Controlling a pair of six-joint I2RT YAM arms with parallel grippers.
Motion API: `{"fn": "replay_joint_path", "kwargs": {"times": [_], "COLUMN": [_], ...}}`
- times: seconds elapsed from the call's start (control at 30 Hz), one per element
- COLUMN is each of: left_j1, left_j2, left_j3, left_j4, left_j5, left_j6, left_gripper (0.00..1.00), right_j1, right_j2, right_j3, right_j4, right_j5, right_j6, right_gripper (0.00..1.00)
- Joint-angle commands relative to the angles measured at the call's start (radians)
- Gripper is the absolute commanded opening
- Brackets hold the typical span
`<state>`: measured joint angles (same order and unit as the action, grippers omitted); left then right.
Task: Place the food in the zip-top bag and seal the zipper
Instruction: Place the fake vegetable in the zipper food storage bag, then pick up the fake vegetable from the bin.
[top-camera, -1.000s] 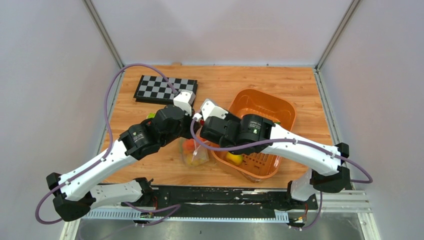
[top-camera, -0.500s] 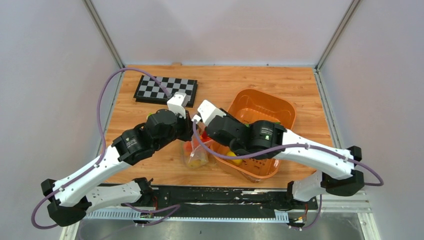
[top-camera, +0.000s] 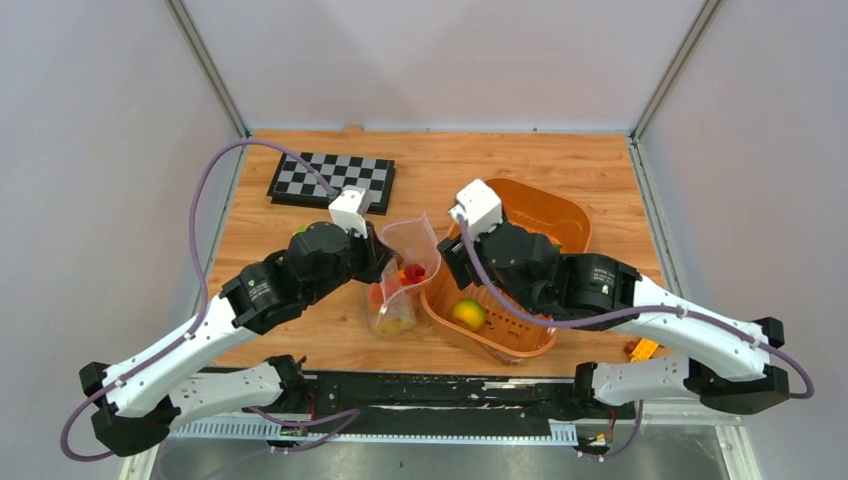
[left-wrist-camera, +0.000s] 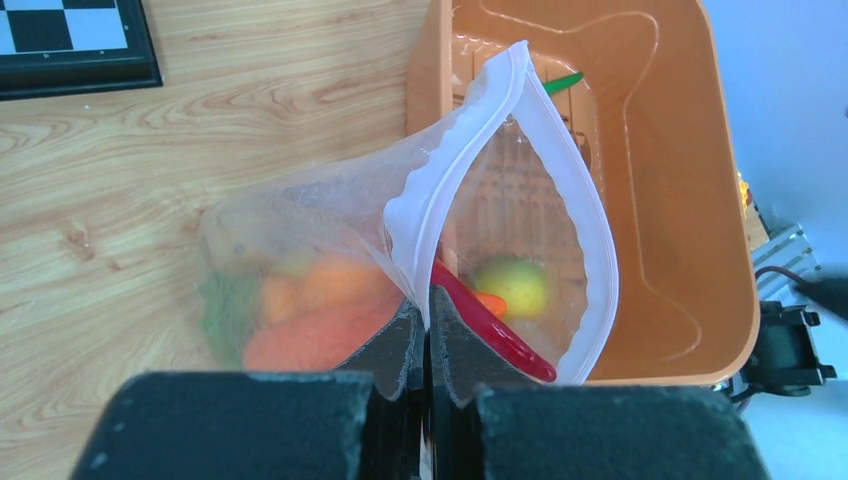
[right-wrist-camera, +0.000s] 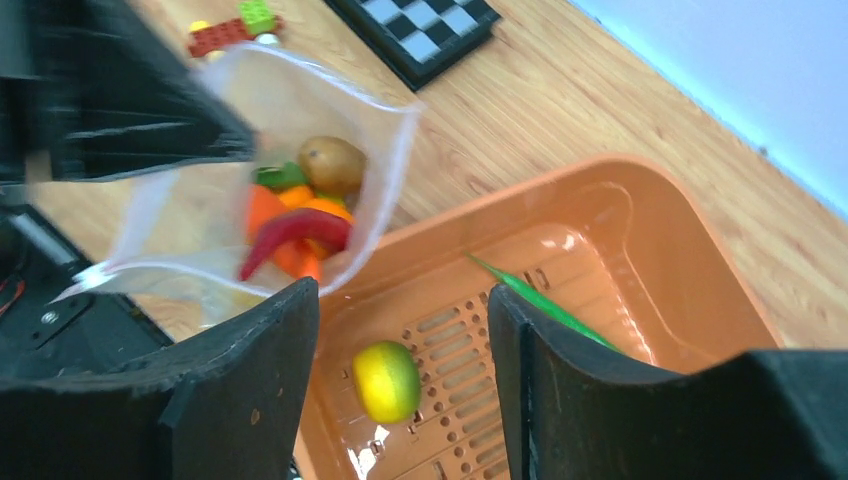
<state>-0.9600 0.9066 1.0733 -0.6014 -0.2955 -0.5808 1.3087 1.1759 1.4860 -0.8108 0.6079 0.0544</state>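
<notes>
Counter (top-camera: 450, 170), L to R:

1. Board (top-camera: 331, 180): chequered, flat, far left. Not in play.
2. Blocks (right-wrist-camera: 235, 25): red/yellow/green, left of bag. Not food; leave.
3. My L gripper (left-wrist-camera: 427, 318): jaws pressed together, pinching the bag's rim at the zipper and holding that lip up.
4. Bag (top-camera: 405, 268): centre, between my two arms, just left of basket. Lower end looks to rest on counter. Mouth gapes, facing up and right. Zipper (left-wrist-camera: 458, 128) unsealed, the two lips well apart.
5. Food (left-wrist-camera: 320, 310) in bag: orange pcs, a brown one, some green, all low down. Chilli (right-wrist-camera: 290, 232) lies nearer the mouth.
6. Basket (top-camera: 565, 215): orange, right of centre. Its left wall is touching or v. near the bag; can't tell which.
7. Fruit (right-wrist-camera: 387, 380): yellow-green ball on basket floor, at the bag-side end.
8. Green piece (right-wrist-camera: 545, 300): long, thin, on basket floor. Long axis runs roughly parallel to the far wall.
9. My R gripper (right-wrist-camera: 400, 295): jaws spread wide, nothing between them, touching nothing. It hangs over the basket's bag-side end, fruit just below.

Est.: two pcs left to bag, then seal. R arm is nearer both. Fruit lies under R gripper, bag mouth to its left, so it's a short carry. For the green piece I'd close across its thin axis.
</notes>
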Motion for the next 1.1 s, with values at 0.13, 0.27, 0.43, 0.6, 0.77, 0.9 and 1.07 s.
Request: {"fn": "replay_joint_path", "kwargs": {"times": [0.13, 0.27, 0.43, 0.6, 0.77, 0.9, 1.07], "left_j1": [0.003, 0.003, 0.003, 0.005, 0.005, 0.004, 0.004], "left_j2": [-0.029, 0.143, 0.221, 0.171, 0.158, 0.124, 0.106], "left_j3": [0.126, 0.287, 0.343, 0.237, 0.213, 0.151, 0.122], "left_j4": [-0.02, -0.273, -0.298, -0.221, -0.243, -0.182, -0.138], "left_j5": [0.037, -0.039, 0.028, -0.038, -0.053, -0.013, 0.014], "left_j6": [0.006, 0.089, 0.045, 0.023, 0.043, 0.03, 0.024], "left_gripper": [0.05, 0.04, 0.0, 0.0, 0.0, 0.0, 0.0], "right_j1": [-0.435, -0.599, -0.705, -0.778, -0.812, -0.814, -0.813], "right_j2": [-0.154, -0.184, -0.125, 0.006, 0.156, 0.259, 0.347], "right_j3": [-0.226, -0.363, -0.434, -0.427, -0.384, -0.352, -0.336], "right_j4": [0.033, 0.056, 0.086, 0.082, 0.106, 0.068, -0.019], "right_j5": [-0.218, -0.274, -0.302, -0.254, -0.292, -0.193, -0.029], "right_j6": [0.362, 0.503, 0.587, 0.711, 0.781, 0.865, 1.025], "right_gripper": [0.68, 0.73, 0.79, 0.76, 0.67, 0.65, 0.61]}}
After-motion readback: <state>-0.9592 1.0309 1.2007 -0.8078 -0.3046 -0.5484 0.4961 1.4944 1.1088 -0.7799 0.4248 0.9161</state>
